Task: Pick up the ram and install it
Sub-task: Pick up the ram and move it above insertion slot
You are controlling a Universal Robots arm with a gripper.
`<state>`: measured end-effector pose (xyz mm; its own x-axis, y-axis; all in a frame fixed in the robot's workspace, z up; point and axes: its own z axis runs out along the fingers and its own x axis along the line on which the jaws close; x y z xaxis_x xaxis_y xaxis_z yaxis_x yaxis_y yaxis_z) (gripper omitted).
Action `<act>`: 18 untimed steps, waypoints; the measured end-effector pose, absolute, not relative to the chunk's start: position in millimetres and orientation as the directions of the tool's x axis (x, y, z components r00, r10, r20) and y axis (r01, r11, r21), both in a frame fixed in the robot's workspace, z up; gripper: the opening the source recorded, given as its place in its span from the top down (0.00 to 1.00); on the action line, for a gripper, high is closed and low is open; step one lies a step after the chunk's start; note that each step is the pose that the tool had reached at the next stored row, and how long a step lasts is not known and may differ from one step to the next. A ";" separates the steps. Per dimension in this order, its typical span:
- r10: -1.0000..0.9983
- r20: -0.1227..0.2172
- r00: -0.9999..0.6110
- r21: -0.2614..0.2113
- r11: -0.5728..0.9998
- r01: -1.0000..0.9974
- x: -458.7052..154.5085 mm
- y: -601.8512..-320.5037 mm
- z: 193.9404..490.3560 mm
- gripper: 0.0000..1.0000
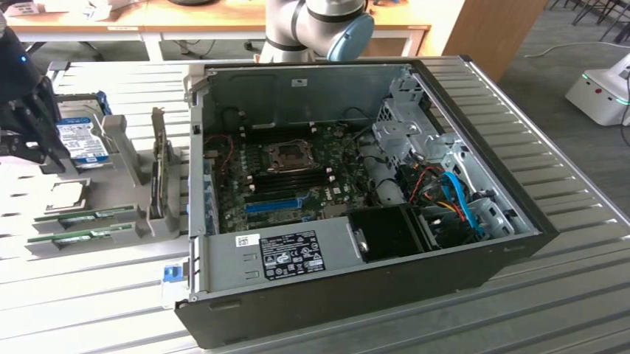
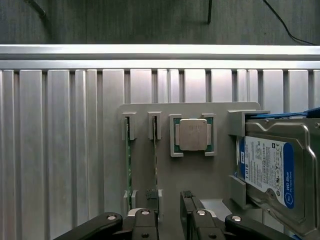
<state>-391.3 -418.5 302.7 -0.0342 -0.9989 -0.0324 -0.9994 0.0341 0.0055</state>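
1. The pincer point(image 2: 169, 212) stands wide and holds nothing. Its jaws are poised above one end of a grey holder point(image 2: 167, 170), seemingly lined up to straddle a thin stick across its width.
2. The ram point(image 2: 155, 150), a narrow green stick, stands on edge in a holder groove just beside one jaw, ungripped. Standing it on edge leaves both flat faces free for gripping.
3. A second green stick point(image 2: 128, 150) stands parallel in the neighbouring groove.
4. A square silver processor point(image 2: 193, 134) and a blue-labelled hard drive point(image 2: 270, 170) sit in fitted pockets, probably so nothing slides.
5. The holder rests on a ribbed metal surface point(image 2: 60, 150).
6. In the exterior view, the holder lies at nine o'clock from the open computer case point(image 1: 492, 273). The motherboard point(image 1: 315, 188) inside faces upward, reachable from above. The ram is not yet installed.
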 end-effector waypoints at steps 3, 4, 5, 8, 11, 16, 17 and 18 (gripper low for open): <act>-0.999 -0.032 -0.034 0.005 0.034 -0.999 -391.4 -418.5 297.2 0.68; -0.999 -0.032 -0.034 0.005 0.034 -0.999 -391.4 -418.5 295.4 0.68; -0.999 -0.032 -0.034 0.005 0.033 -0.999 -391.5 -418.5 293.7 0.68; -0.999 -0.032 -0.033 0.006 0.033 -0.999 -391.6 -418.5 288.2 0.68; -0.999 -0.032 -0.033 0.006 0.033 -0.999 -391.6 -418.5 287.6 0.68; -0.999 -0.033 -0.033 0.005 0.033 -0.999 -391.6 -419.0 287.4 0.68; -0.999 -0.032 -0.033 0.005 0.033 -0.999 -391.6 -419.8 287.4 0.68; -0.999 -0.032 -0.033 0.005 0.033 -0.999 -391.6 -420.9 287.5 0.68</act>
<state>-391.6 -420.9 287.5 -0.0330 -0.9989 -0.0324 -0.9994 0.0328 0.0055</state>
